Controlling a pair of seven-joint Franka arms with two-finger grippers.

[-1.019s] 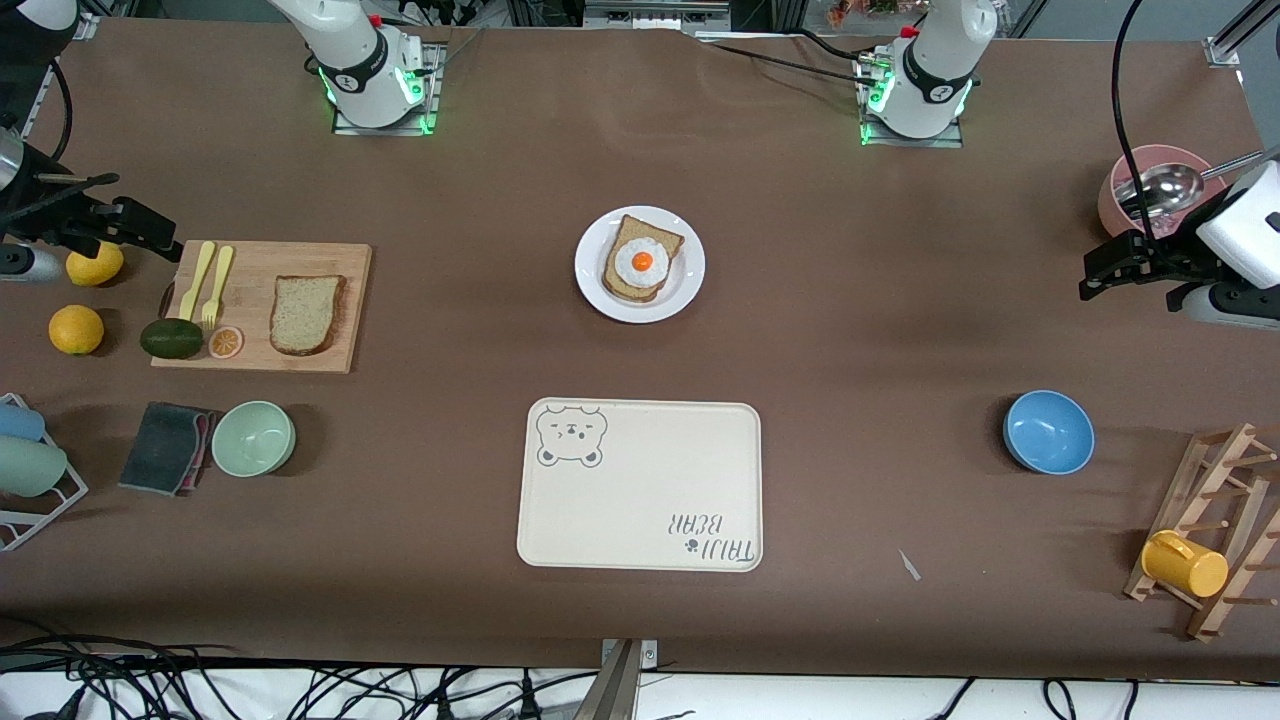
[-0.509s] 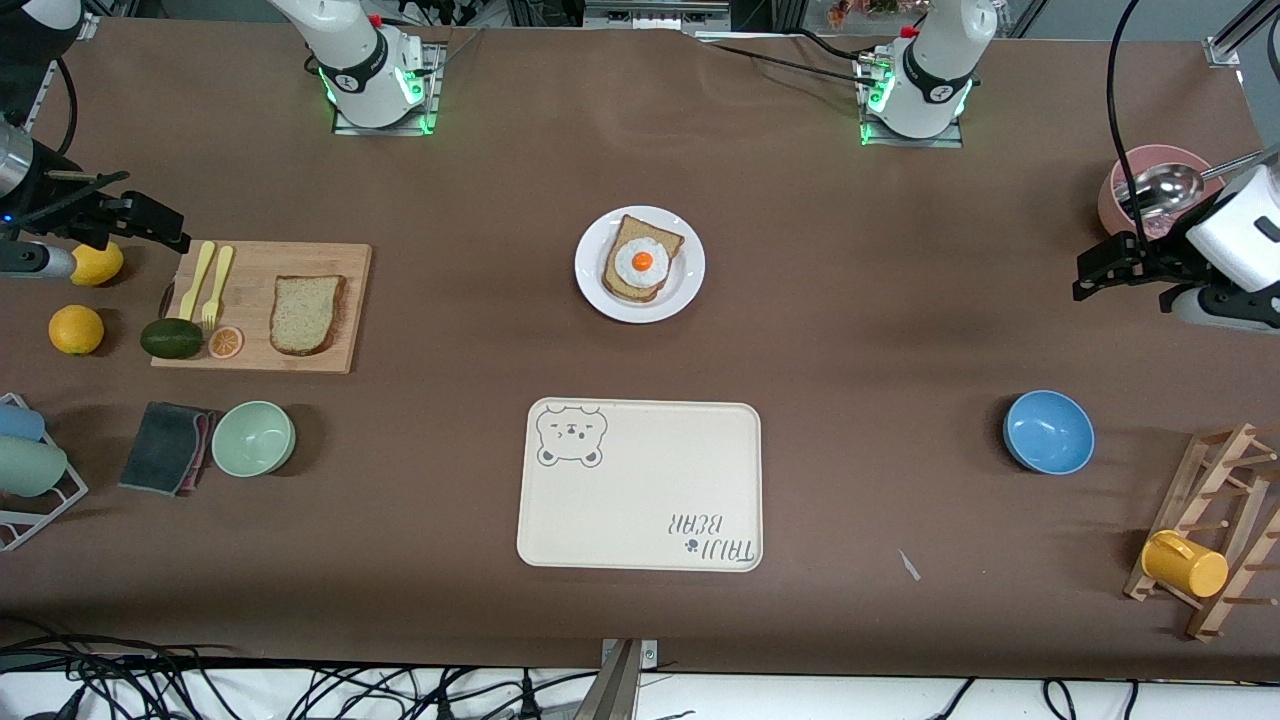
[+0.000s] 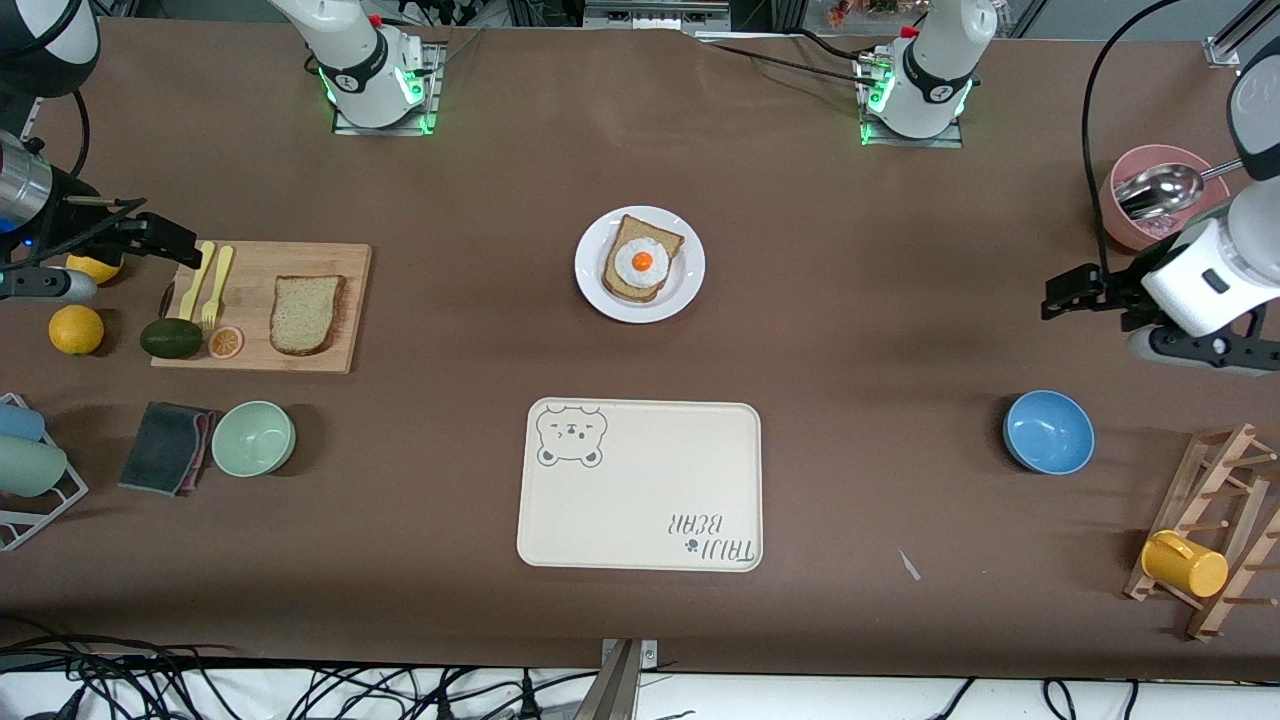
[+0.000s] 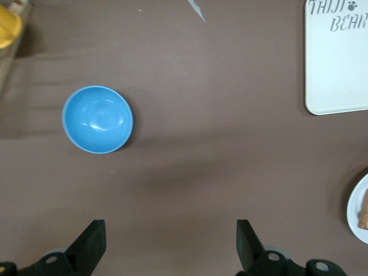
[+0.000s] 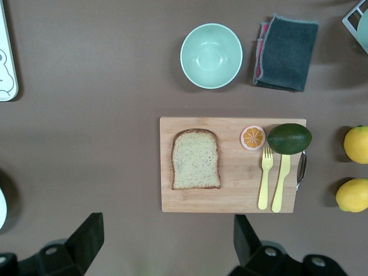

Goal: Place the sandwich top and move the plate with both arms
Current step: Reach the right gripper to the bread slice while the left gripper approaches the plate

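Sandwich top on the board, plate at mid-surface, both grippers spread and empty.

The sandwich top [image 3: 306, 315] lies flat on a wooden cutting board [image 3: 350, 262] toward the right arm's end of the surface [image 3: 850, 330], beside a yellow fork [image 3: 217, 285]. The plate [image 3: 686, 282] sits well apart from it, carrying a darker slice with a fried egg [image 3: 641, 262]. The right gripper [image 3: 185, 243] hangs over the board's edge, fingers [image 5: 89, 236] wide apart, holding nothing. The left gripper [image 3: 1060, 296] hangs over bare surface, fingers [image 4: 92, 244] wide apart and empty.
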